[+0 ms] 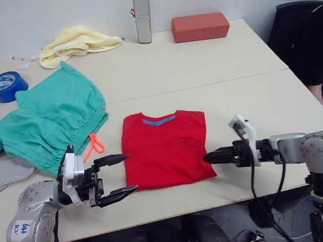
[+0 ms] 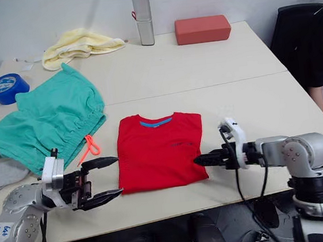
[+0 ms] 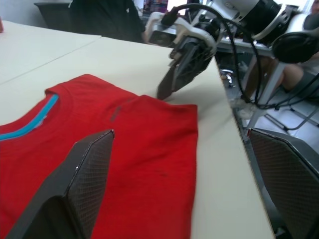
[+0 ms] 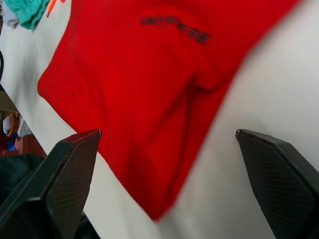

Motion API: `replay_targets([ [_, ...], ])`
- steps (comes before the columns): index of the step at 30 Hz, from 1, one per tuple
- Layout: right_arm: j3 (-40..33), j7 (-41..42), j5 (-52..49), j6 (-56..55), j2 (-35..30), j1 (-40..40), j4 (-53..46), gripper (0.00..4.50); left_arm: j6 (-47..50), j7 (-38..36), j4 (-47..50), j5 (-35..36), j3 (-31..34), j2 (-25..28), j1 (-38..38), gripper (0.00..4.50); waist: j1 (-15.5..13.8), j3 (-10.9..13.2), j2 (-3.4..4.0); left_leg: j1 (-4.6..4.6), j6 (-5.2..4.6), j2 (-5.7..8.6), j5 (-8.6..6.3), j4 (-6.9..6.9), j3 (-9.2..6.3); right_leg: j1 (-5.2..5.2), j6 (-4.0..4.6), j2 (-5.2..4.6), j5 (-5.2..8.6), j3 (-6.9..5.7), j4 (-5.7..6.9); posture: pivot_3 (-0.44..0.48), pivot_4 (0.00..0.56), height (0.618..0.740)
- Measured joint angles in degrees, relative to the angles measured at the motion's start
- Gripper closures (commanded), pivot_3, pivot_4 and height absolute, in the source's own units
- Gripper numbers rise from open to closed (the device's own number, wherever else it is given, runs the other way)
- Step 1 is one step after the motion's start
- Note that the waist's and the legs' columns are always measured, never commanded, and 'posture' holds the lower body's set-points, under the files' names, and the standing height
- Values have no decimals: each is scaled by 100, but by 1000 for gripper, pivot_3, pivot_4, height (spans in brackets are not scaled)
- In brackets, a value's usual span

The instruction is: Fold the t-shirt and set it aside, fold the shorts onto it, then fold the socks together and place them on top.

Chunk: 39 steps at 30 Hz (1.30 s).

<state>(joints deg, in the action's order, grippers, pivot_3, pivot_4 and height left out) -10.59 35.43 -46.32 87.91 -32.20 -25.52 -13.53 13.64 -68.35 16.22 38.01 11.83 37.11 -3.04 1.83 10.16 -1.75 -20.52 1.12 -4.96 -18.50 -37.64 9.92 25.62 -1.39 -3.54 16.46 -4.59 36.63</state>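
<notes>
Lying flat near the front edge of the surface point(image 1: 212, 58), the red t-shirt point(image 1: 164, 149) is already a tidy rectangle, collar band toward twelve o'clock, sleeves tucked under. The left gripper point(image 1: 114, 176) hovers just off its nine o'clock edge with fingers spread wide, holding nothing. The right gripper point(image 1: 207, 158) sits at the three o'clock edge, tips at the hem; from the head views its fingers look drawn together, yet its own wrist view shows them parted either side of the cloth, so it is open.

By my reckoning the shirt wants one more fold or simply moving aside. To do it well, both grippers should take matching corners on the near hem, pinching every layer (the doubled edge on the right looks thick), then lift level so nothing slides open.

The teal shorts point(image 1: 51, 118) lie spread out at ten o'clock from the shirt, orange drawstring point(image 1: 96, 144) trailing toward it, just apart. A grey sock point(image 1: 2, 172) peeks from under their near edge. Any set-aside spot should leave room for both.
</notes>
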Motion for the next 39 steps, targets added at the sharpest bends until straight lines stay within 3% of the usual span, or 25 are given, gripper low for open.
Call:
replay_targets([
  [10,263,-1054,358,-33,923,-86,-575,69,-25,23,93,5,60,-20,-51,0,107,-16,-26,9,2,1,0,23,4,-3,1,1,-5,1,-14,0,150,740],
  [11,312,-1129,378,-9,1002,-112,-608,241,-32,39,93,5,60,-26,-31,0,133,-18,-28,13,5,2,5,30,4,-4,4,1,-6,1,-14,0,150,740],
  [14,462,-1375,508,111,1295,-195,-663,970,-36,110,92,5,60,-57,75,0,172,-24,-39,21,15,0,15,49,1,-4,18,9,-9,1,-14,0,150,740],
  [24,677,-1519,905,-68,1378,-310,-344,4472,-60,142,-54,0,59,-83,306,0,195,-26,-42,24,24,-5,16,55,3,-3,24,15,-6,-1,-17,0,150,740],
  [30,359,-1160,740,105,1123,-427,14,4472,-142,153,-149,-16,31,-124,530,0,151,-22,-36,18,17,0,15,55,2,0,22,10,-7,-1,-21,0,150,740],
  [34,-176,-881,651,175,453,-435,316,4472,-183,168,-311,-20,25,-130,552,0,98,-12,-20,-7,14,7,15,54,2,11,9,5,-14,-7,-51,0,150,740],
  [39,-343,-453,724,-335,-604,-281,705,4472,-187,197,-356,-18,-21,-203,665,0,85,-11,-18,-26,11,13,13,52,6,12,-11,2,-24,-15,-83,0,150,740],
])
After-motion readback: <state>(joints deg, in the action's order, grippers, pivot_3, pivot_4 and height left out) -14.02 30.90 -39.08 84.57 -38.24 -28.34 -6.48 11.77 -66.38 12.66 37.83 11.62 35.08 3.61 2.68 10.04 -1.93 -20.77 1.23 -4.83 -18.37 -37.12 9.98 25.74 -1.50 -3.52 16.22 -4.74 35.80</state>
